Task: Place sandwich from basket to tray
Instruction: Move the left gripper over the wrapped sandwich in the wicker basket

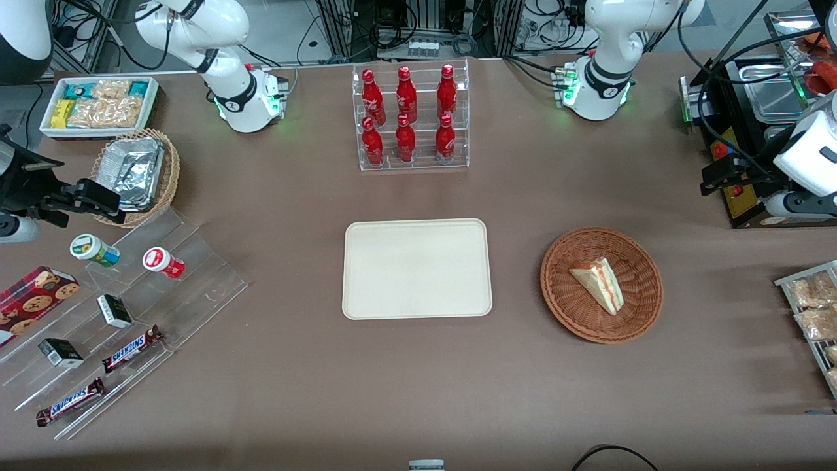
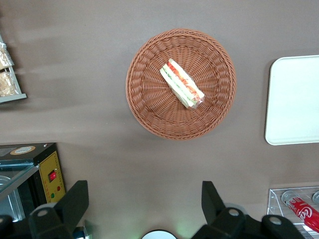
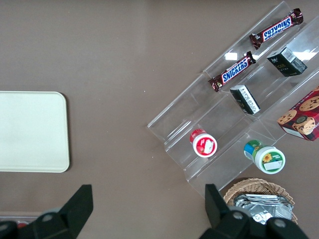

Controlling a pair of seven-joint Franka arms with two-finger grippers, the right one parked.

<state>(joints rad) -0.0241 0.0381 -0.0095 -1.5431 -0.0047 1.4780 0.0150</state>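
Observation:
The sandwich [image 1: 598, 282], a white bread wedge with red and green filling, lies in the round reddish-brown wicker basket [image 1: 575, 314]. The cream-white tray [image 1: 416, 268] lies flat beside the basket, toward the parked arm's end, with nothing on it. My left gripper [image 1: 718, 175] hangs high above the table by the black appliance, farther from the front camera than the basket. In the left wrist view the gripper [image 2: 144, 191] is open and empty, well apart from the basket [image 2: 149, 107], the sandwich [image 2: 182, 83] and the tray [image 2: 294, 99].
A clear rack of red bottles [image 1: 410, 118] stands farther back than the tray. A black appliance [image 1: 739, 131] and a rack of snack packets [image 1: 811, 307] sit at the working arm's end. A clear stepped stand [image 1: 131, 314] with snacks is at the parked arm's end.

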